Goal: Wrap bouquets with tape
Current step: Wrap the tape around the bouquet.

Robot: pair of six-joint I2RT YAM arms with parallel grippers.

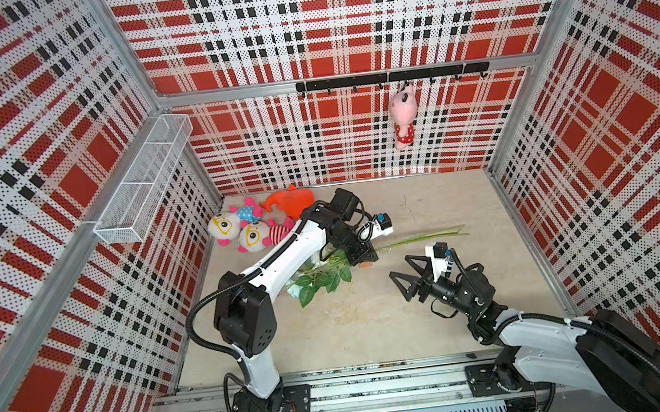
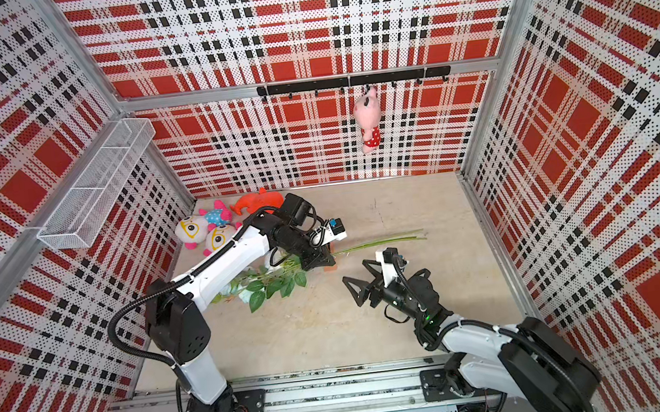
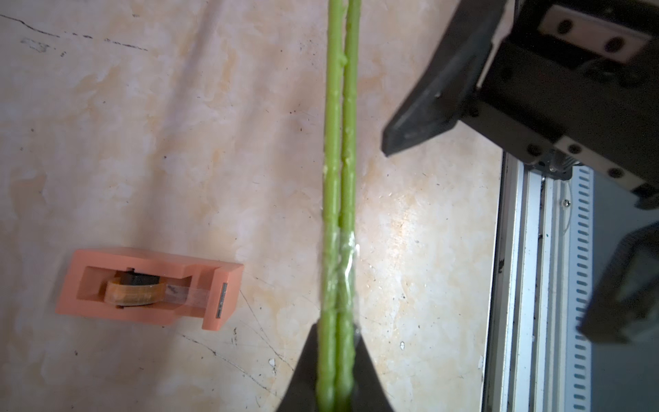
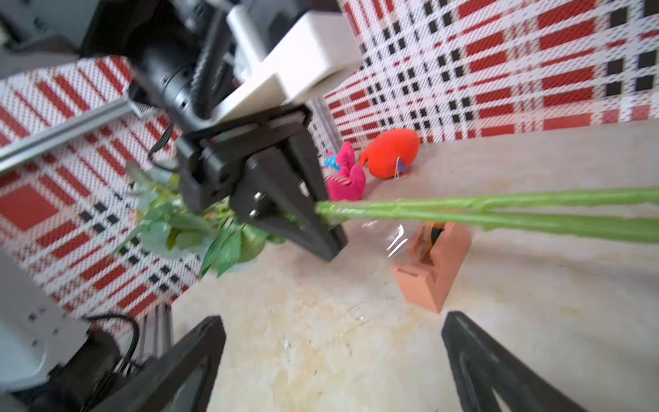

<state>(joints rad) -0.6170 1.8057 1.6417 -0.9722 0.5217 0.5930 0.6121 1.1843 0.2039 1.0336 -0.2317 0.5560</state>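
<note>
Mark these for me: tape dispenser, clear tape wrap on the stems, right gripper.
tape dispenser (image 3: 135, 292): left wrist view, on the roll at its middle.
clear tape wrap (image 3: 338, 271): left wrist view, on the band around the bouquet stems (image 3: 337, 142).
right gripper (image 1: 398, 265): in a top view, midway between its open fingertips.

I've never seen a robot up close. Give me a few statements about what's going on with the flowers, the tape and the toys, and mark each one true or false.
1. The left fingers are clamped on the green stems of the bouquet. True.
2. The right fingers hold the tape dispenser. False: they are spread open and empty, and the dispenser stands on the table.
3. Some clear tape is already around the stems. True.
4. Every plush toy lies on the table. False: a pink plush toy hangs from the hook rail on the back wall.
</note>
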